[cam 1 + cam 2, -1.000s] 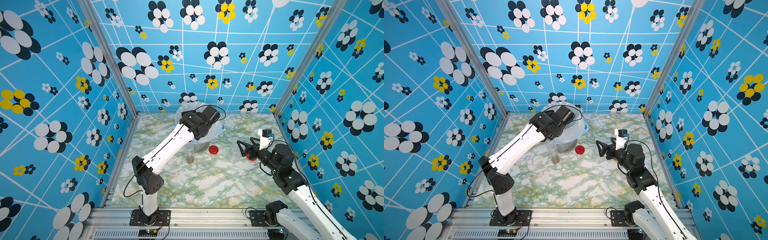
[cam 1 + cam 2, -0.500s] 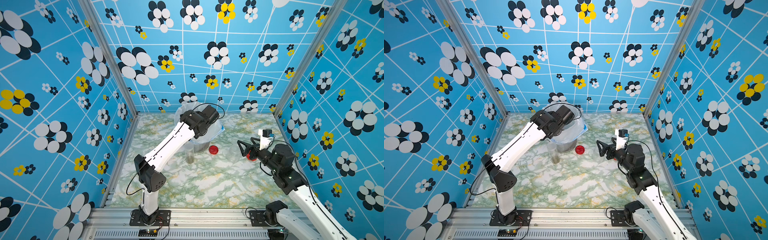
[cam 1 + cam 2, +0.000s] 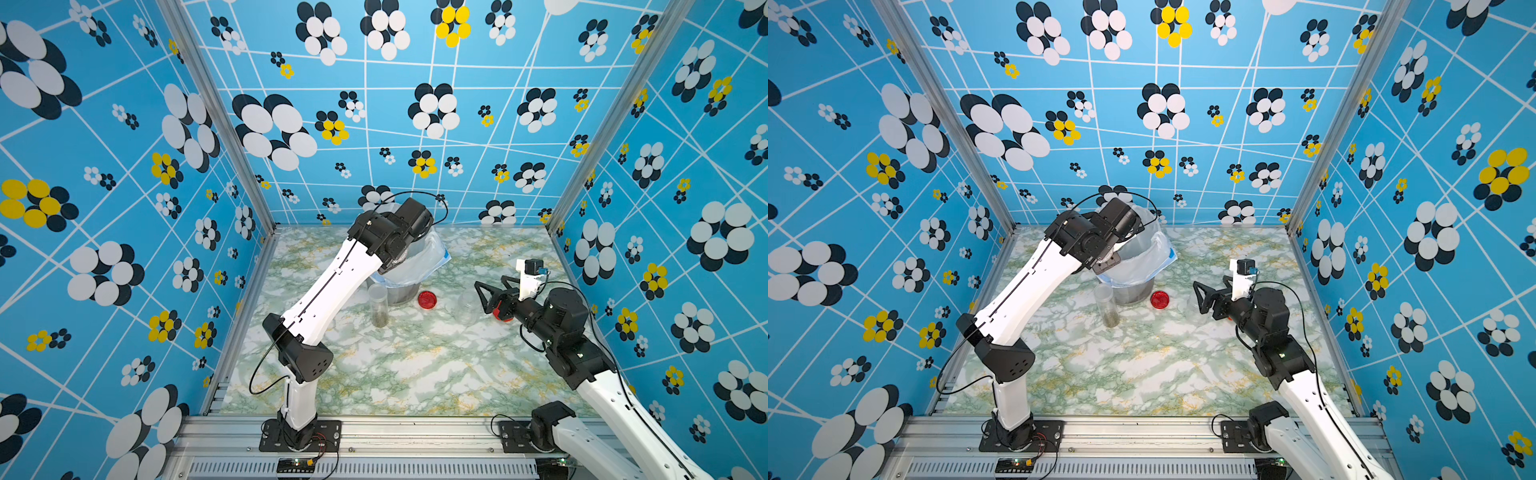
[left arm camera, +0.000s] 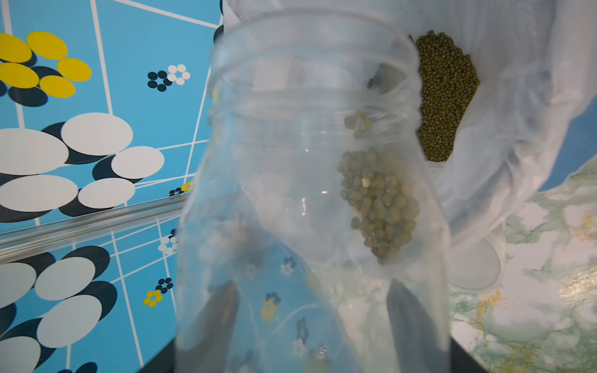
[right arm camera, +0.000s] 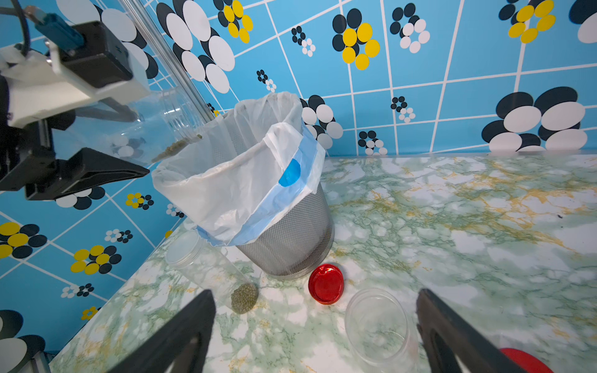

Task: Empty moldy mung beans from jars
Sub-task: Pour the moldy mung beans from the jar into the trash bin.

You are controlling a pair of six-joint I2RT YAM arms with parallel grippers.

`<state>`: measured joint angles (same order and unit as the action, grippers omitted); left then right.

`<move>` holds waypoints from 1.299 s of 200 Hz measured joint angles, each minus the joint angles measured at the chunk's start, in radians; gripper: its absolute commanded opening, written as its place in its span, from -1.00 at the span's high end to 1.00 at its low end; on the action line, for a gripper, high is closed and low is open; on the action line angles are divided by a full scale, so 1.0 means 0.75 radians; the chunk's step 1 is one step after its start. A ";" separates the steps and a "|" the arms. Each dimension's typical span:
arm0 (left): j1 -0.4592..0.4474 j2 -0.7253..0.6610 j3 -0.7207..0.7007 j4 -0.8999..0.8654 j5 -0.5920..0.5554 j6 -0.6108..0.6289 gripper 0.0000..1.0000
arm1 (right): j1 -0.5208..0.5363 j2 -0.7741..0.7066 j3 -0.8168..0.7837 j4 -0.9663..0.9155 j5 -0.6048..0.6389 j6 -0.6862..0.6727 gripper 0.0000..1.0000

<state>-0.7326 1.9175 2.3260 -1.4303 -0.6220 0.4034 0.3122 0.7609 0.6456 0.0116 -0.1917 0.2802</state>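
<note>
My left gripper (image 4: 311,290) is shut on a clear open jar (image 4: 310,193), tilted mouth-down over the bag-lined bin (image 5: 290,239). A clump of mung beans (image 4: 378,200) lies near the jar's neck, and a heap of beans (image 4: 445,97) sits in the bag. In the right wrist view that jar (image 5: 155,129) hangs at the bin's rim. A slim jar (image 3: 379,305) with a clear lid stands by the bin, with beans (image 5: 244,298) at its bottom. An empty open jar (image 5: 376,326) stands on the table below and beyond the fingers of my open right gripper (image 5: 315,295), untouched.
A red lid (image 3: 427,299) lies flat on the marble table (image 3: 415,365) in front of the bin. A second red lid (image 5: 523,360) lies under my right gripper's wrist. Blue patterned walls close in the table on three sides.
My left arm has shifted slightly leftwards over the bin with the jar still in its grip. The right arm has not moved.
</note>
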 measured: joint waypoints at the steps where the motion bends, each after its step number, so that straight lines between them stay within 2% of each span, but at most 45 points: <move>1: 0.001 0.000 0.000 -0.001 0.003 -0.002 -0.42 | 0.000 0.000 0.000 0.000 0.000 0.000 -0.98; 34: 0.060 0.039 0.045 -0.042 0.102 -0.064 -0.43 | 0.000 0.001 0.000 0.000 0.001 0.000 -0.98; 92: 0.058 0.049 0.131 -0.084 0.110 -0.108 -0.44 | 0.000 0.011 0.000 0.000 0.001 0.000 -0.98; 113: 0.022 0.050 0.112 -0.083 0.007 -0.086 -0.45 | 0.000 0.023 0.000 0.000 0.001 0.000 -0.98; 144: -0.045 0.064 0.002 -0.024 -0.273 0.005 -0.45 | 0.000 0.023 -0.001 0.000 0.001 0.001 -0.98; 170: -0.056 0.102 -0.085 0.077 -0.467 0.103 -0.45 | 0.000 0.022 0.000 0.000 0.001 0.000 -0.98; 214: -0.056 0.115 -0.126 0.203 -0.628 0.246 -0.50 | 0.000 0.004 -0.001 -0.001 0.001 0.000 -0.98; 260: -0.056 0.115 -0.143 0.274 -0.691 0.369 -0.51 | 0.000 0.000 -0.001 -0.001 0.001 0.000 -0.98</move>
<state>-0.7746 2.0041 2.2185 -1.2251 -1.1404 0.6800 0.3122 0.7609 0.6453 0.0113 -0.1913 0.2802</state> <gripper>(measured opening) 0.753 0.990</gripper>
